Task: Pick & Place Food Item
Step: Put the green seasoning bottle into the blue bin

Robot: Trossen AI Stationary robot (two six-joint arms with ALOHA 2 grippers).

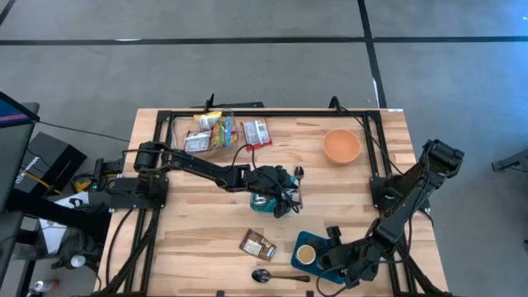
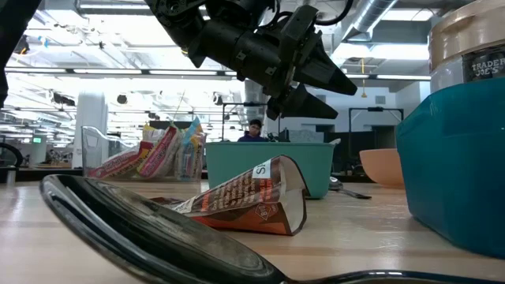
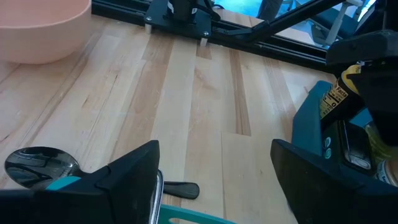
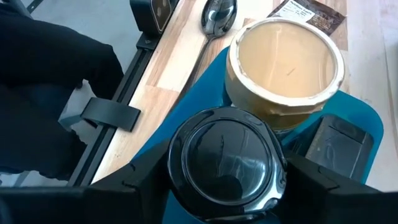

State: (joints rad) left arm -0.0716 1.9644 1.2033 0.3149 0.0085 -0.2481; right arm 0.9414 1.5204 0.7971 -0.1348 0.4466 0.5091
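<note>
Parked left gripper wide and empty above teal bin, mid-worktop. Set right gripper astride black-lidded jar in blue tray by front edge, beside tan-lidded cup, presumably for lifting; grip impossible to tell.

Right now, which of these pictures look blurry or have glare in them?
In the low view, the spoon and teal tray closest to the lens are soft, while the snack packet is sharper and ceiling lights glow bright behind. In the right wrist view, the black lid mirrors overhead light. The high view is evenly lit.
</note>
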